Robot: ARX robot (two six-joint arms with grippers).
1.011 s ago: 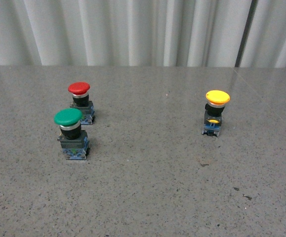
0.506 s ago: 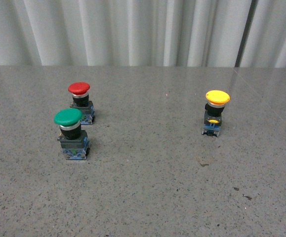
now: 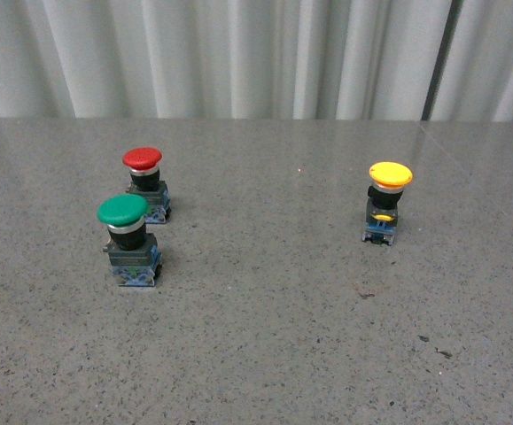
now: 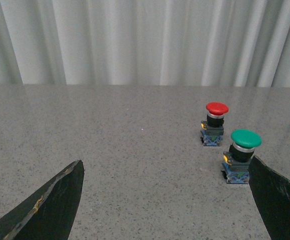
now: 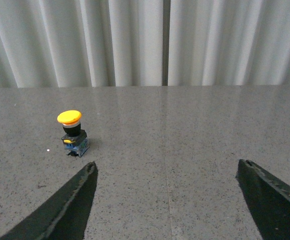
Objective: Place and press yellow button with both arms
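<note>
grey speckled table (image 3: 265, 336) carries the yellow button (image 3: 385, 203) upright on the right, well apart from green button (image 3: 128, 241) & red button (image 3: 144, 183) at left; left gripper (image 4: 165, 200) & right gripper (image 5: 167, 197) both spread wide, empty, w/ nothing between fingers.

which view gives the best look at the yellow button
The front view: the yellow button stands upright and unobstructed, showing its cap, black body with yellow mark and blue base. The right wrist view also shows it, beyond the open right claw. The left wrist view shows only the red and green buttons.
</note>
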